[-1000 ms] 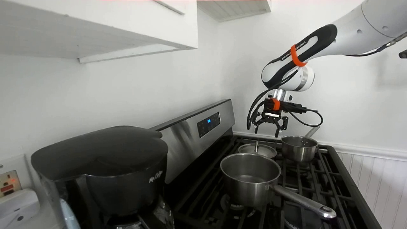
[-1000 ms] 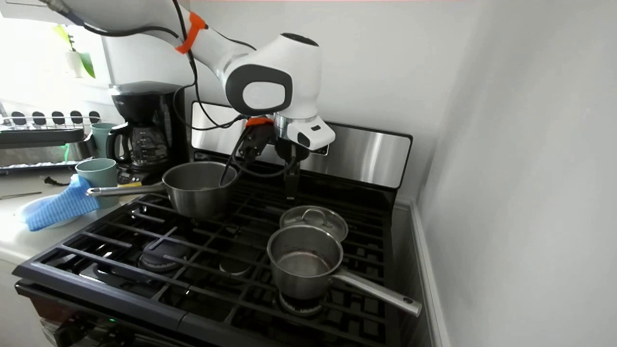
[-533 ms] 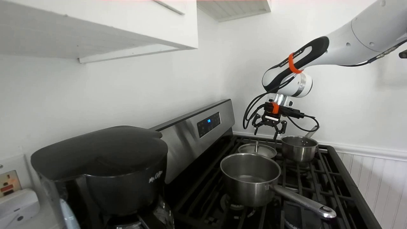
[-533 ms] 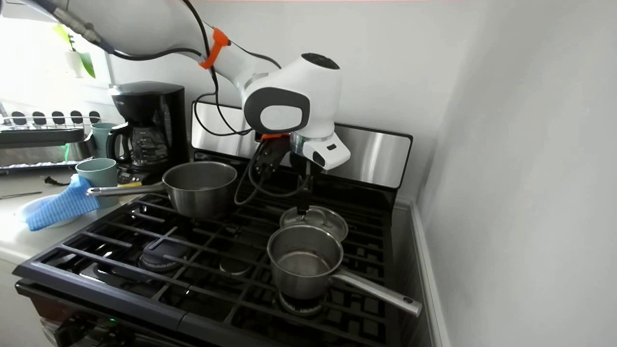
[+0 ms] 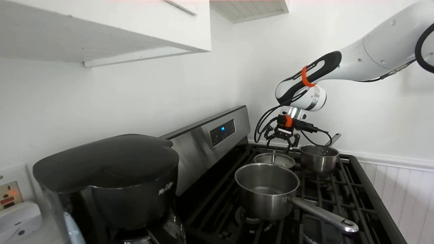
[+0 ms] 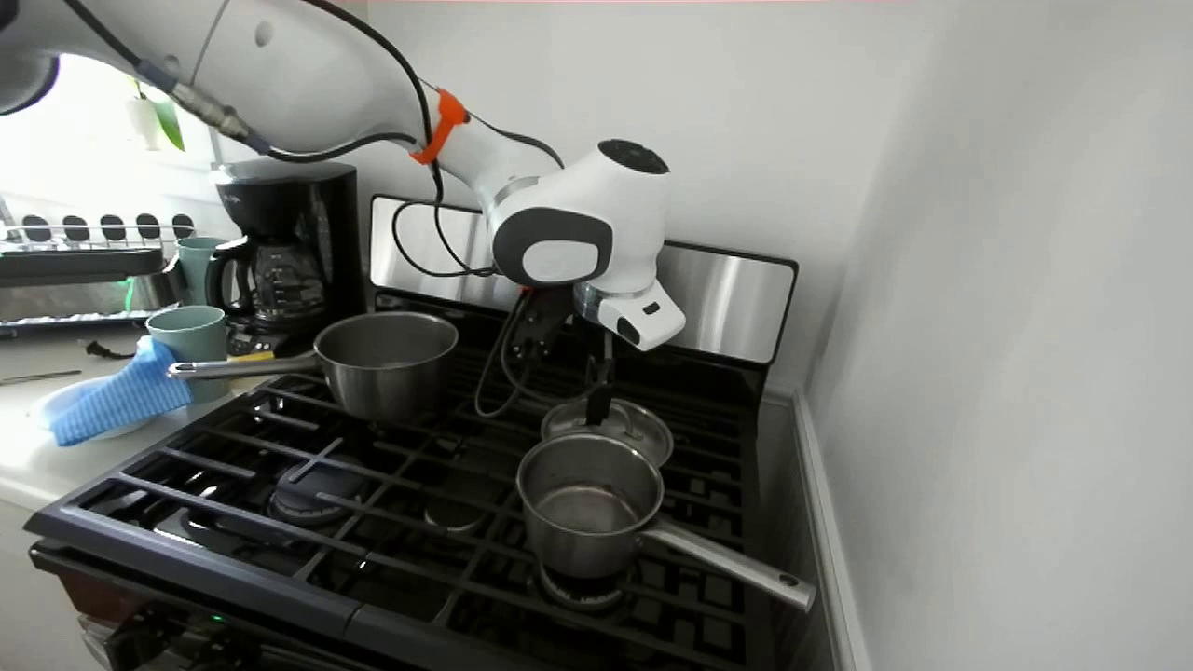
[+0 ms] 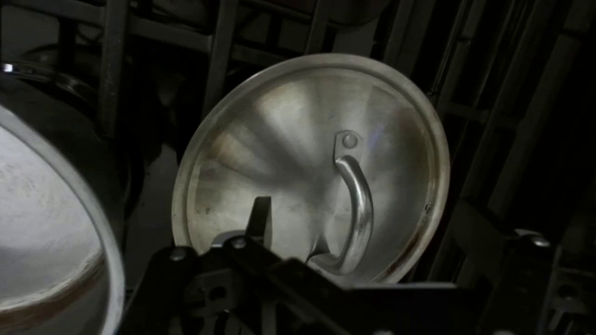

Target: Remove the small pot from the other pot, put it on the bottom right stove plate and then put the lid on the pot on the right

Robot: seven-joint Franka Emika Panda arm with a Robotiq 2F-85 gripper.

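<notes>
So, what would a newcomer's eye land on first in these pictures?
Most likely the big white robot arm with its orange bands, stretched over the stove, its gripper open above a shiny lid. Next come the larger steel pot, near the black coffee maker, and the smaller pot, just in front of the lid in an exterior view. A bright blue cloth beside the stove also stands out.

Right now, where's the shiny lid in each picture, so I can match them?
In an exterior view: the lid is right of centre, left of the small pot.
In an exterior view: the lid is near the middle, partly behind the small pot.
Wrist view: the lid fills the middle; the small pot is cut off at the left edge.
Shared landmark: the small pot.
</notes>
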